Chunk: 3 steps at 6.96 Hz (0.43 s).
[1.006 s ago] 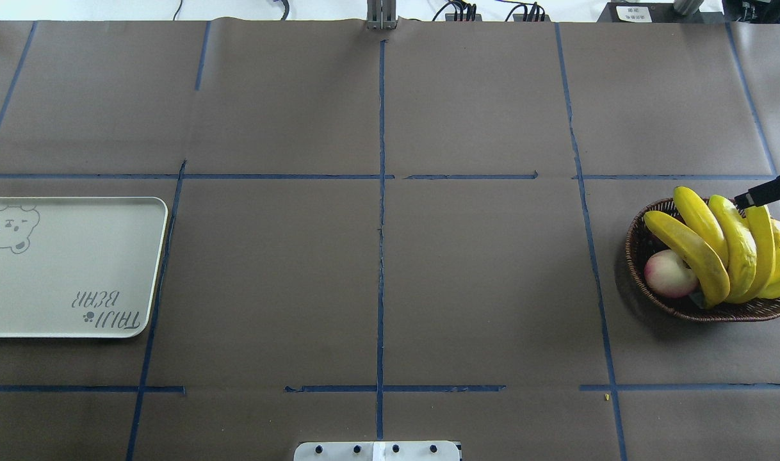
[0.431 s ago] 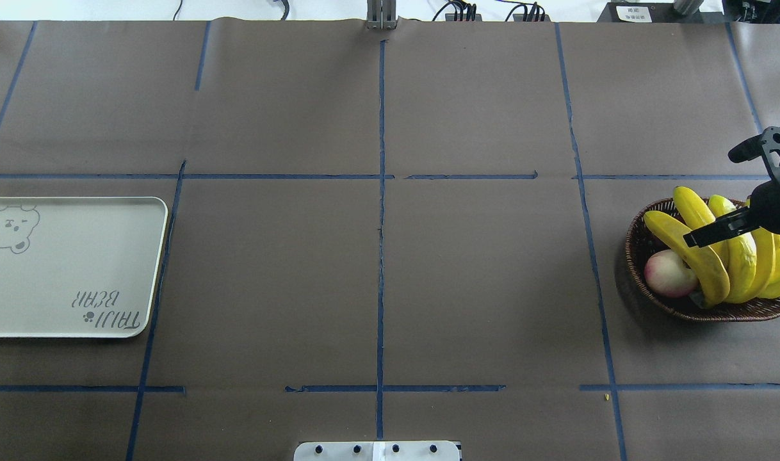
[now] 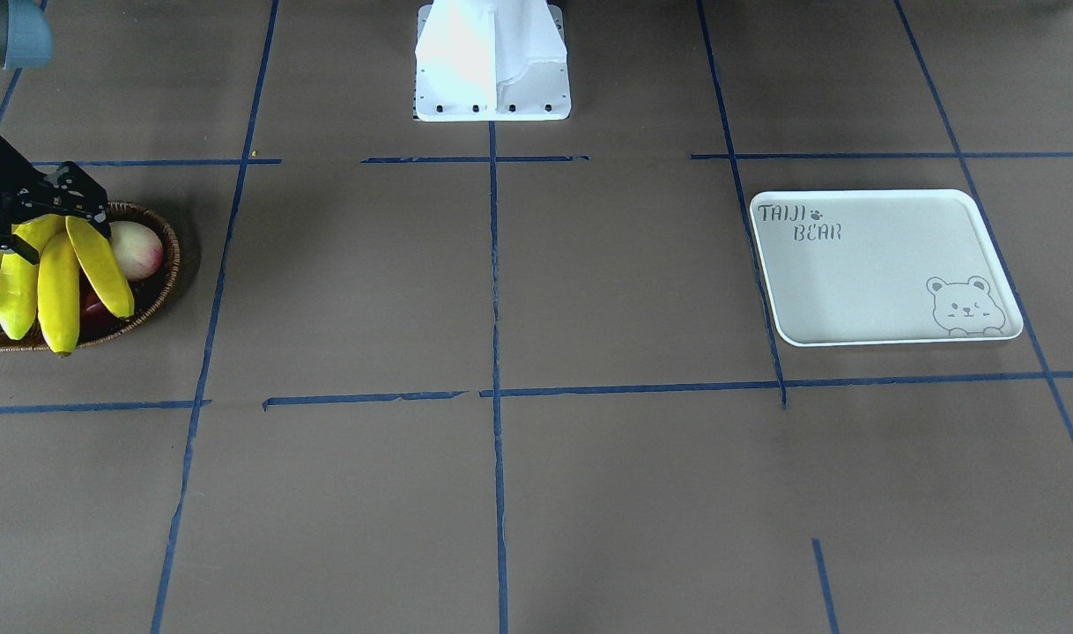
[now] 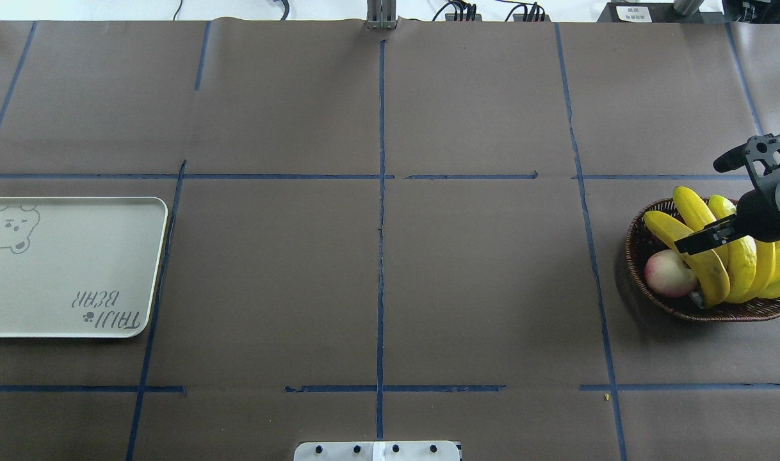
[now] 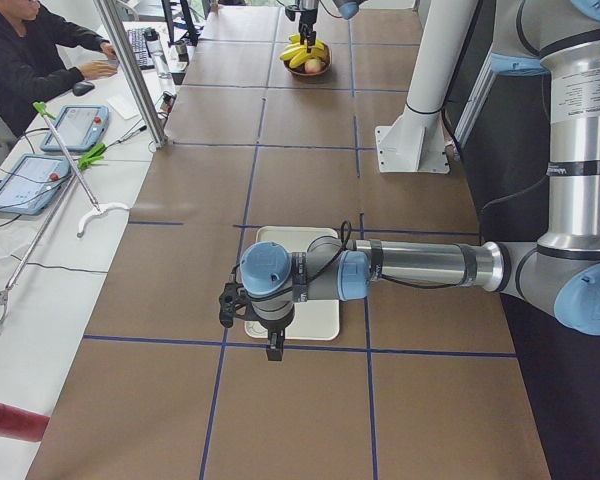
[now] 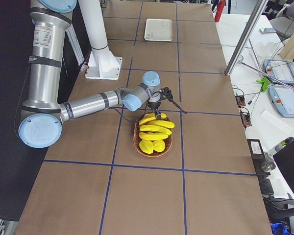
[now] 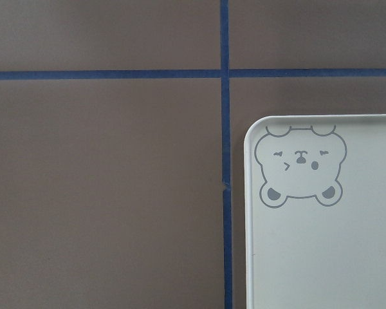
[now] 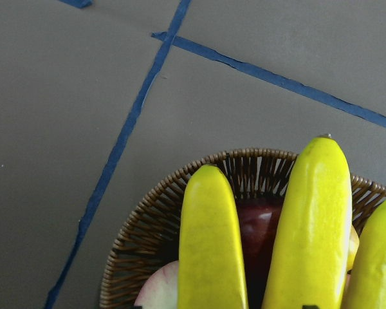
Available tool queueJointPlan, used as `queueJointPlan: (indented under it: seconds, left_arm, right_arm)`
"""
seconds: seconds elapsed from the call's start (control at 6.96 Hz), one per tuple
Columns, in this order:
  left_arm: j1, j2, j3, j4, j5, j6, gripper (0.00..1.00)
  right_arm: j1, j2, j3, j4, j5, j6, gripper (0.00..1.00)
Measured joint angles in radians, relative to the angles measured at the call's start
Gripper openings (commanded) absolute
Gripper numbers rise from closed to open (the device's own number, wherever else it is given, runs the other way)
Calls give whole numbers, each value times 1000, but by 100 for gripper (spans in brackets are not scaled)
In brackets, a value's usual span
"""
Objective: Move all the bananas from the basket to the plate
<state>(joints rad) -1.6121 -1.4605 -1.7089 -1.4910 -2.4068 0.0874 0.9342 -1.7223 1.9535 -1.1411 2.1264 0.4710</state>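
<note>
Several yellow bananas [image 4: 743, 259] lie in a bunch in the brown wicker basket [image 4: 716, 314] at the table's right end. They also show in the front view [image 3: 59, 291] and close up in the right wrist view [image 8: 212, 244]. My right gripper [image 4: 698, 206] hovers open above the bunch, jaws spread wide, holding nothing. The off-white bear plate [image 4: 70, 256] lies bare at the far left. My left gripper [image 5: 270, 335] shows only in the left side view, above the plate's end [image 7: 321, 257]. I cannot tell whether it is open.
A pink peach [image 4: 668, 272] and a dark red fruit [image 8: 260, 219] share the basket. The robot's white base [image 3: 492, 62] stands mid-table at my edge. Blue tape lines cross the brown cover. An operator [image 5: 30, 60] sits beside the table.
My right gripper has come in from the right edge and moved left over the bananas. Bananas, basket and plate have not moved.
</note>
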Motion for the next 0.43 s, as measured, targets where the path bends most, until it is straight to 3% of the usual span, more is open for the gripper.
queueJointPlan:
  seconds: [0.43]
  left_arm:
    - [0, 0, -3, 0, 0, 0, 100]
  right_arm:
    - [-32, -29, 14, -1, -36, -9, 67]
